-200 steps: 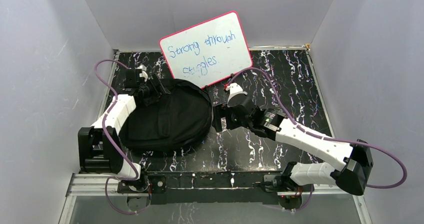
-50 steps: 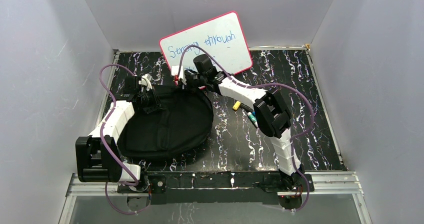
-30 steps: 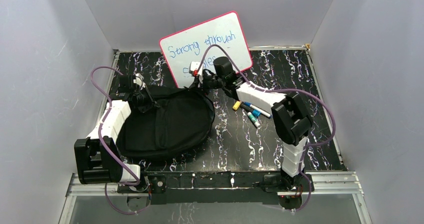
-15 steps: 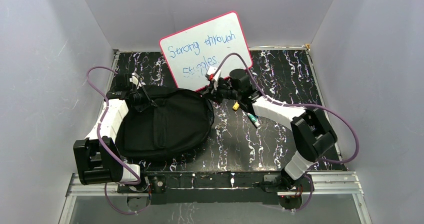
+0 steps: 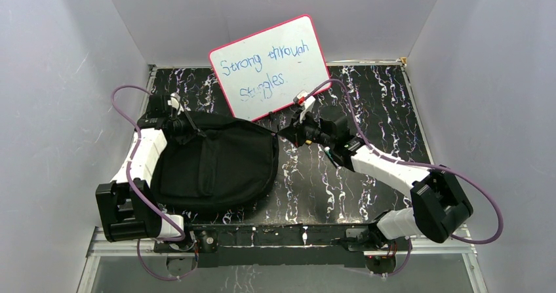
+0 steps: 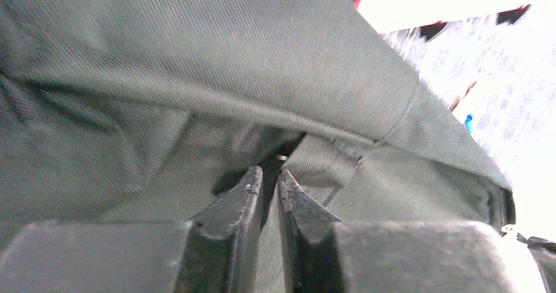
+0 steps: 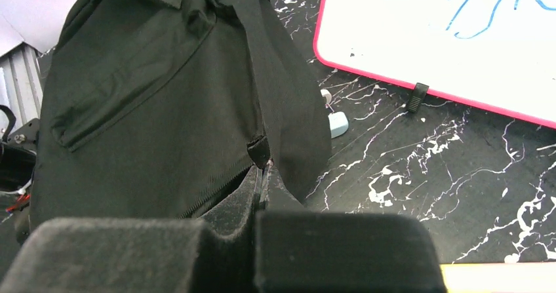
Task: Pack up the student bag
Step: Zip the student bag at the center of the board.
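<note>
The student bag (image 5: 216, 168) is a large black backpack lying flat on the left half of the table. My left gripper (image 5: 178, 126) is at its far left corner. In the left wrist view its fingers (image 6: 246, 195) stand almost together, pinching a dark fold of the student bag (image 6: 197, 63) at the tips. My right gripper (image 5: 293, 134) is just off the bag's far right corner. The right wrist view shows that gripper (image 7: 261, 172) shut on the zipper pull (image 7: 261, 154) at the edge of the student bag (image 7: 144, 96).
A whiteboard (image 5: 271, 67) with a red rim and blue writing leans on the back wall behind the bag. A marker (image 5: 328, 154) lies partly under my right arm. A small pale blue piece (image 7: 337, 124) sits beside the bag. Grey walls enclose three sides.
My right gripper has moved right and toward the near edge, away from the whiteboard, drawing the zipper pull along. The right arm swung out to the right. The left gripper shifted slightly left.
</note>
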